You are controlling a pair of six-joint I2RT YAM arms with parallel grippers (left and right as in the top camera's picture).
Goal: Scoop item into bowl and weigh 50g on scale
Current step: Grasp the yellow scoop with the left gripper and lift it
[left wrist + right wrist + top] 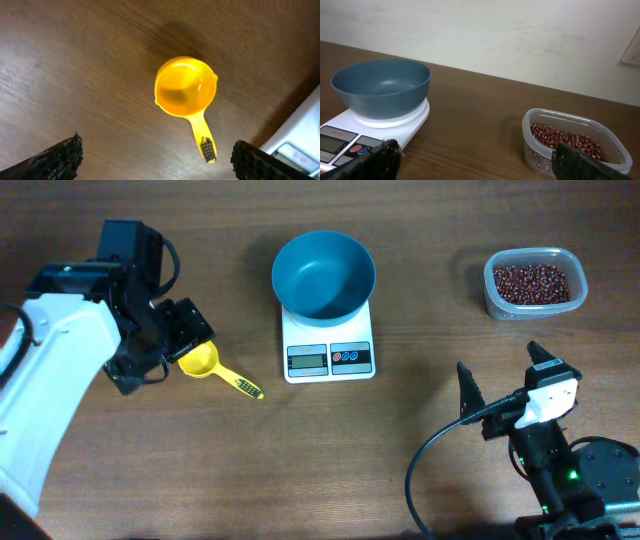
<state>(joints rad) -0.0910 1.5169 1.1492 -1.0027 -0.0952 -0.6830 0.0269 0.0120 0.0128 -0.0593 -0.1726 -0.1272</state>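
- Closest thing in the left wrist view is the left gripper. Its two dark ribbed fingertips poke in at the bottom corners, spread wide with nothing clamped.
- Right below it, a yellow scoop lies on the wooden table, cup facing up. Neither fingertip touches it.
- That same view only catches a white corner of the scale. Overhead you can see the scoop sits just left of it, with the handle aimed near and to the right.
- Over at the near right, the right gripper has its claws apart too, with nothing between them, and it's well apart from everything else.
- The teal bowl sits on the far part of the scale, showing a bare blue inside. The display and the red and blue buttons are along the near edge; I can't read the digits.
- The beans are all in a clear tub at the far right, well apart from the scale.
- The right wrist view gives the side-on look that overhead can't: the bowl's deep wall, and the beans lying low in the tub.
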